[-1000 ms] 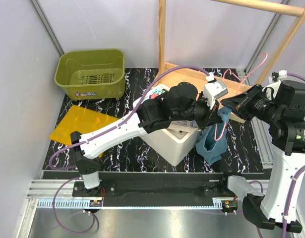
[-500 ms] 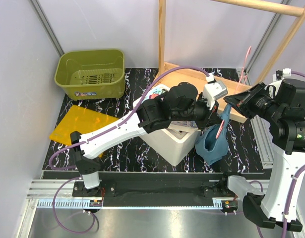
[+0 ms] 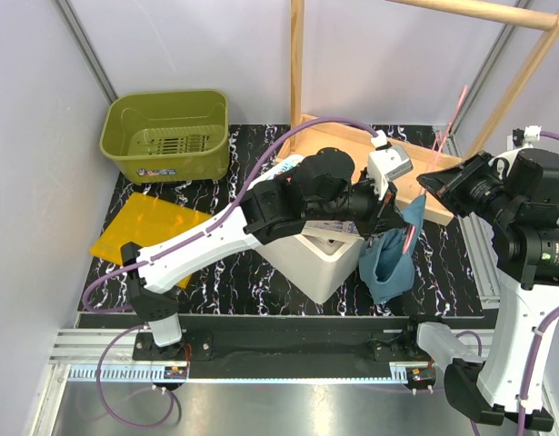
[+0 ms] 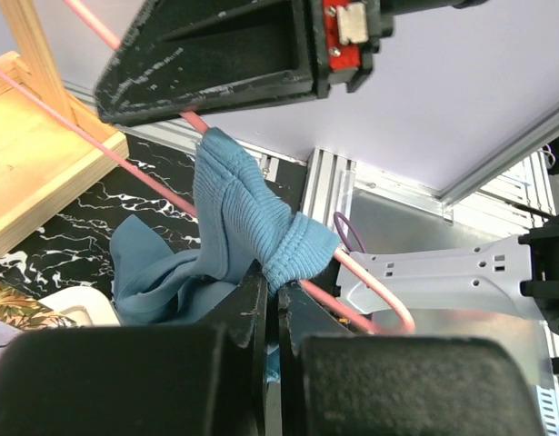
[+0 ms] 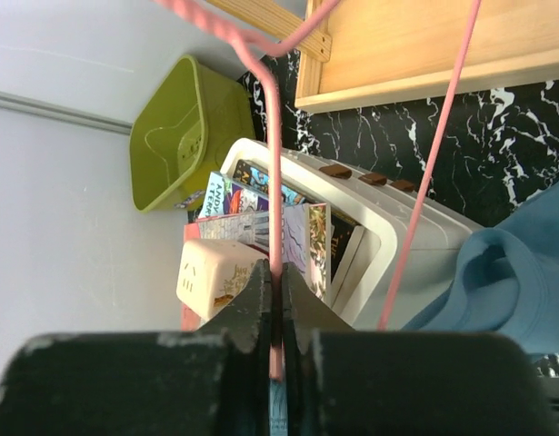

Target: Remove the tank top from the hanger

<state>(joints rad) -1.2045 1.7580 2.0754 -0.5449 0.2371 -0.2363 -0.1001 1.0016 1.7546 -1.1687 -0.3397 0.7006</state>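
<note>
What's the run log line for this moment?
left pincer: shut on tank top | right pincer: shut on hanger | tank top: strap over hanger wire, not yet off

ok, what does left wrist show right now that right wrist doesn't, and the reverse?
Left wrist only: the left claw shut on the ribbed edge of the tank top.
Right wrist only: the green basket.
Both: the hanger gripped by the right claw, the tank top, and the wooden rack base.
</note>
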